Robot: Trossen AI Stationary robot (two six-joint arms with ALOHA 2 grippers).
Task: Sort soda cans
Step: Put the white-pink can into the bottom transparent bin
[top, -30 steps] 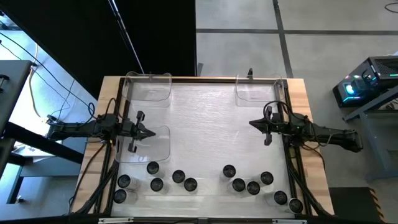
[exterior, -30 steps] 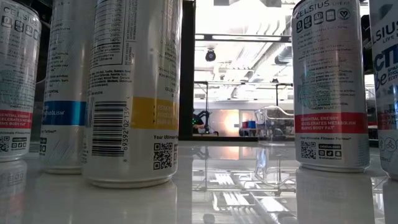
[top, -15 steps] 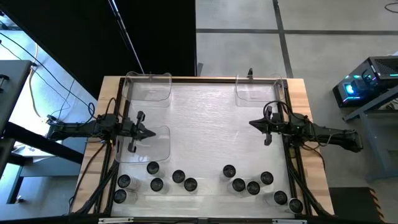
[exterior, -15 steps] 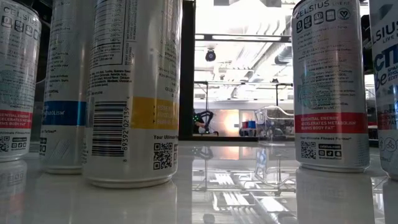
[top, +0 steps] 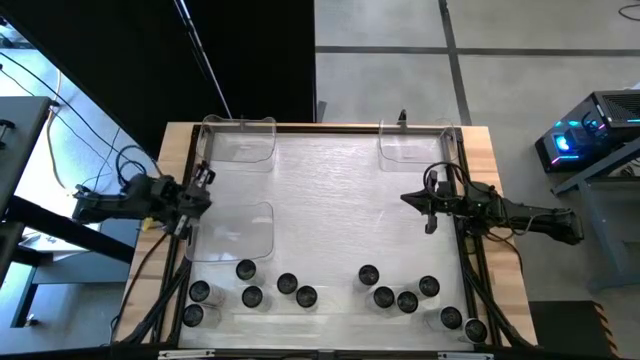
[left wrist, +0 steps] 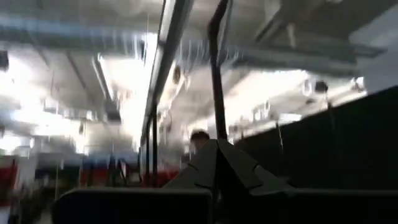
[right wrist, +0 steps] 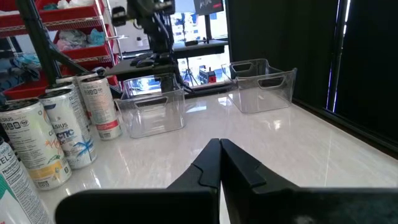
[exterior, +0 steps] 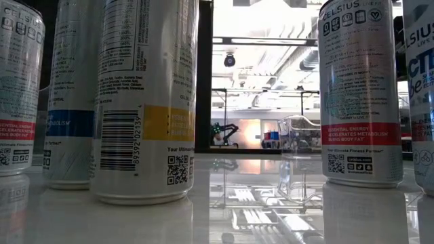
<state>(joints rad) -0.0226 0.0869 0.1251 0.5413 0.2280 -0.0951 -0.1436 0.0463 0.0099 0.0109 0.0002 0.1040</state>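
Standing upright, every one, long axes vertical and dark round tops facing straight up: a dozen silvery-grey cylindrical soda cans (top: 286, 284), strung along the near edge of the glossy white table (top: 330, 190) in two loose clusters, six toward the left side and six toward the right (top: 406, 300). Seen level from table height as tall white-labelled cylinders, one with a yellow band and barcode (exterior: 144, 102), another with a red band (exterior: 361, 95). Rising at the table's left edge, well apart from the left cluster and farther from the near edge than it: left gripper (top: 203, 176), tilted upward, dark fingers (left wrist: 217, 163) pinched together on nothing, wrist view filled with ceiling. Hovering over the right side of the table, likewise well short of the right cluster of cans: right gripper (top: 405, 198), tip pointing toward the table's middle, fingers (right wrist: 219, 163) clenched tip to tip and empty. Also on the table: three clear plastic rectangular trays, two at the far edge (top: 238, 140) (top: 412, 145) and one near the left gripper (top: 240, 232).
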